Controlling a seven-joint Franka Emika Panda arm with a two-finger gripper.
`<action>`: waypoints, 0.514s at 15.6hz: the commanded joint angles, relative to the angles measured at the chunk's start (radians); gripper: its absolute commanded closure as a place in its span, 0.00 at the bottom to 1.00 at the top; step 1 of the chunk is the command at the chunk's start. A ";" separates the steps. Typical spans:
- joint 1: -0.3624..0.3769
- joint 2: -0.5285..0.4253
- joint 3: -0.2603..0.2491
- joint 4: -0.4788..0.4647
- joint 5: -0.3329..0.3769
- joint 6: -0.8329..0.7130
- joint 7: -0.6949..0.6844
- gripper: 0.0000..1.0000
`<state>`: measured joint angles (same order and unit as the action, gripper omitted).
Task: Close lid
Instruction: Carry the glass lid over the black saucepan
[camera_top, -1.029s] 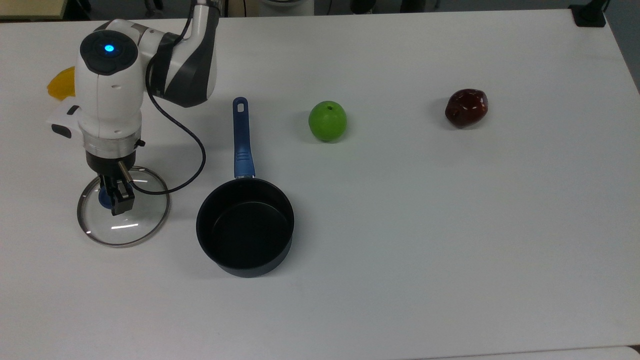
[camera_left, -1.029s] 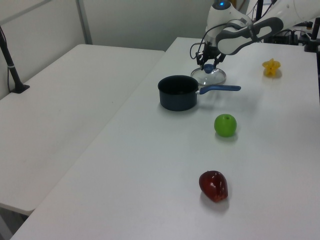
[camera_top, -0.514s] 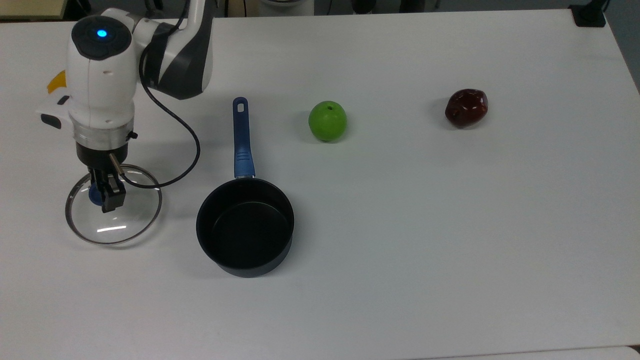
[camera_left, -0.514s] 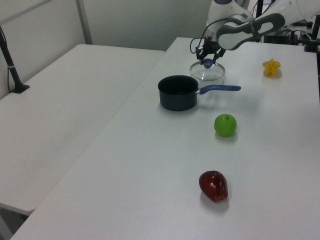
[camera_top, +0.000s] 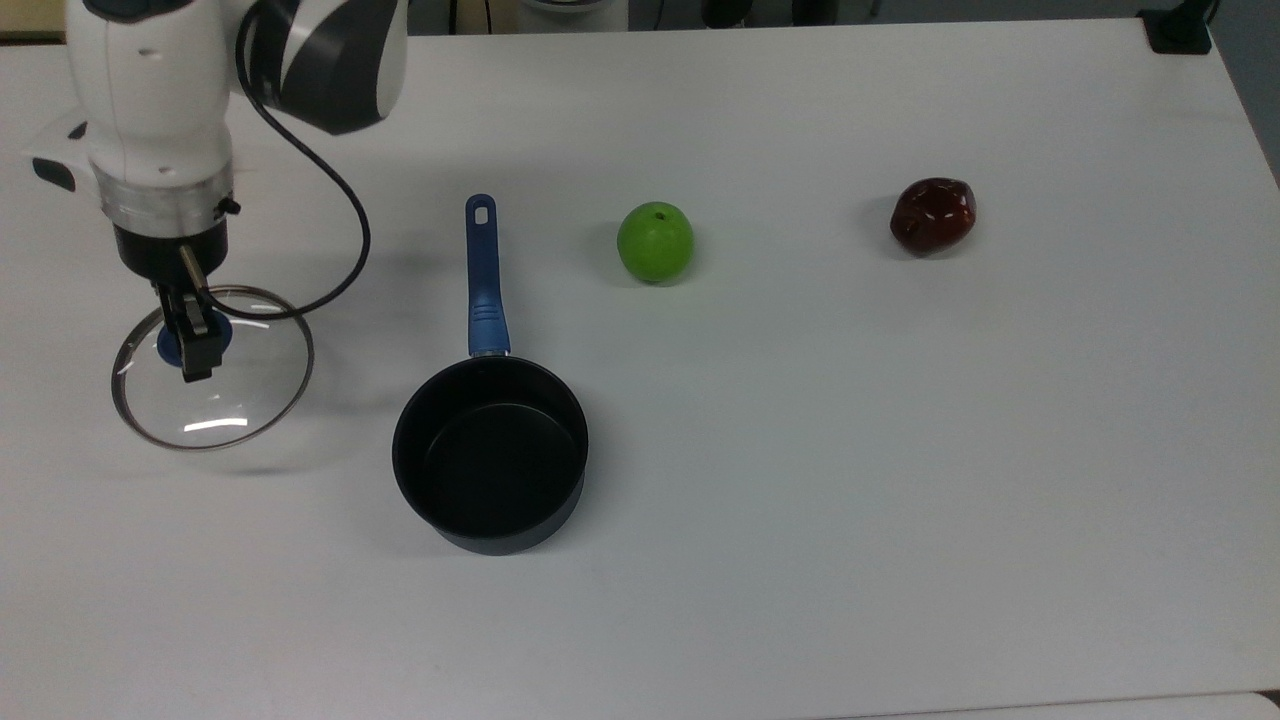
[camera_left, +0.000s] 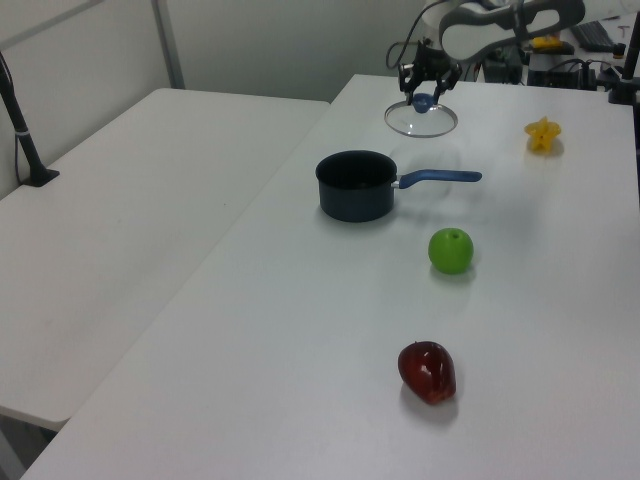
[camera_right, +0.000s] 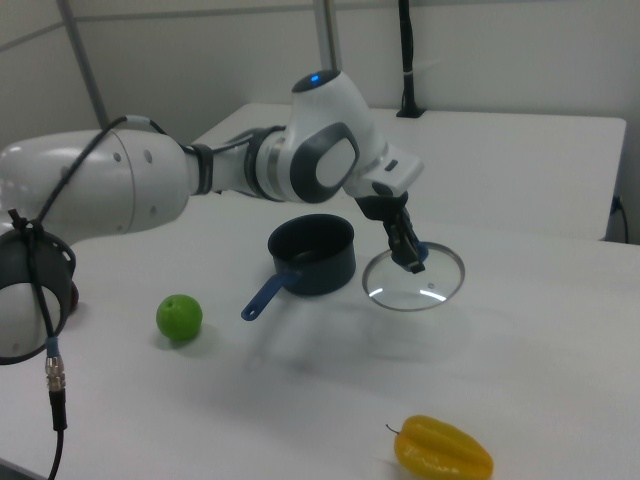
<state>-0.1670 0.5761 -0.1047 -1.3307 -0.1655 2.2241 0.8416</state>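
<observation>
Glass lid (camera_top: 225, 400) lifted off table (camera_top: 900, 450), end effector (camera_top: 190, 345) pinching its blue knob (camera_left: 422, 101), no legible print.

The top edge of the top view cuts off the arm (camera_top: 160, 90) at about 11 o'clock. In the right view its base runs off the left edge. The fingers (camera_top: 197, 345) cover most of the lid's blue knob (camera_top: 166, 343). The print on the lid (camera_top: 235, 400) is too small to read. The saucepan (camera_right: 312, 255) hides none of its own handle in the right view.
</observation>
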 joint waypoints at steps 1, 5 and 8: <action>0.042 -0.035 0.005 0.057 0.031 -0.144 -0.025 0.57; 0.150 -0.033 -0.006 0.067 0.047 -0.221 -0.010 0.57; 0.207 -0.027 -0.010 0.085 0.047 -0.222 0.053 0.57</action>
<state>-0.0159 0.5535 -0.0933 -1.2690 -0.1341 2.0295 0.8534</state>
